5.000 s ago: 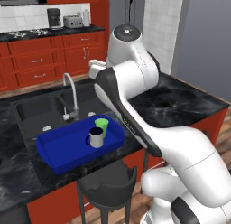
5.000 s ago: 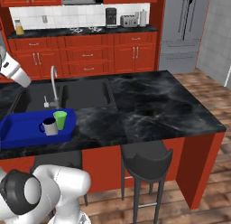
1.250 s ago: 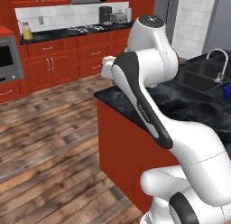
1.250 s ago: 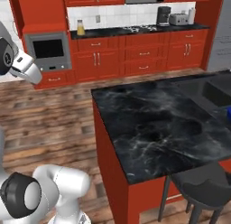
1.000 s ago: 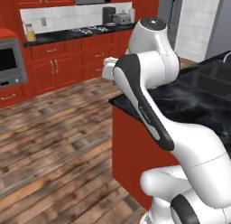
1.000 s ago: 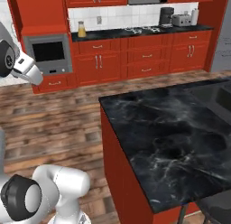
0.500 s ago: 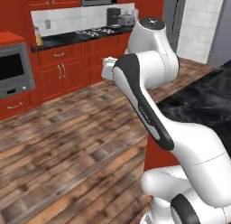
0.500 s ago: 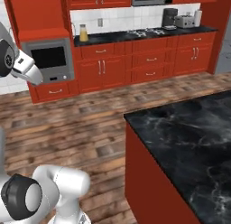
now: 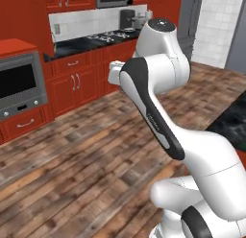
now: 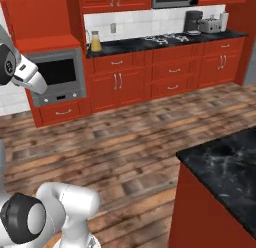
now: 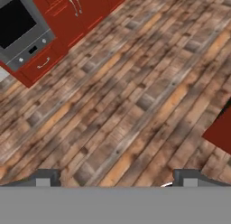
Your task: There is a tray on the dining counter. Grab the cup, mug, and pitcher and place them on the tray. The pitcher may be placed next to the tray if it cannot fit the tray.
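I was between placements, with the base facing the wall cabinets and nothing in my gripper (image 11: pixel 115 179): its two tips stood wide apart over bare wooden floor (image 11: pixel 135 96). I judged this the fetching step for the pitcher (image 10: pixel 95 42), which appeared to be the yellowish vessel standing on the wall counter (image 10: pixel 165 41), just right of the built-in oven (image 10: pixel 56 74). Only a corner of the dining counter (image 10: pixel 227 164) lay at my right. Next I would need to drive toward that wall counter and reach for the vessel. I counted one pitcher, one oven, and one coffee maker (image 10: pixel 192 21) beside one toaster (image 10: pixel 210 25).
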Available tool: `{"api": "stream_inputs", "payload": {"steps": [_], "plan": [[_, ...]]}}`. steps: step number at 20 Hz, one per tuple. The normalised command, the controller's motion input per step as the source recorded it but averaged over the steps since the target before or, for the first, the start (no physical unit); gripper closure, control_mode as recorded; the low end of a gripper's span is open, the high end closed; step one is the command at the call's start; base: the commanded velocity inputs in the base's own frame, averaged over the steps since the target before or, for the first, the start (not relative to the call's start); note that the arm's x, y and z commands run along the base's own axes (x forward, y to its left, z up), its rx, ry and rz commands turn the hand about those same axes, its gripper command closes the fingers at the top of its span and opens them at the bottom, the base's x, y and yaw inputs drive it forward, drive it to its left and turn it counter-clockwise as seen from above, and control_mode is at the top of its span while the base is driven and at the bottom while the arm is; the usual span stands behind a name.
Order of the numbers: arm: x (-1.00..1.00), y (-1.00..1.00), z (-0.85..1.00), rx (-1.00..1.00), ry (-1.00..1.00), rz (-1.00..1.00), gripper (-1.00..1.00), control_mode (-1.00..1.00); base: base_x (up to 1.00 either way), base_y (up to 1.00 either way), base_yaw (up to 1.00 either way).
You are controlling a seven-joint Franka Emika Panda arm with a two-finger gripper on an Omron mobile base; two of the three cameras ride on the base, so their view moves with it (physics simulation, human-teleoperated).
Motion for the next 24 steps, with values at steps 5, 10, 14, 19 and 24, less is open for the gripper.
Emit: {"api": "stream_inputs", "payload": {"steps": [5,10,14,19,24], "plan": [[0.0,0.0,0.0,0.0,0.0,0.0,-1.0,1.0,0.8,1.0,-0.13],[0.0,0.0,0.0,0.0,0.0,0.0,-1.0,1.0,0.87,0.77,-0.09],[0.0,0.0,0.0,0.0,0.0,0.0,-1.0,1.0,0.95,0.47,-0.04],[0.0,0.0,0.0,0.0,0.0,0.0,-1.0,1.0,1.0,0.37,-0.03],[0.0,0.0,0.0,0.0,0.0,0.0,-1.0,1.0,1.0,0.02,0.01]]}}
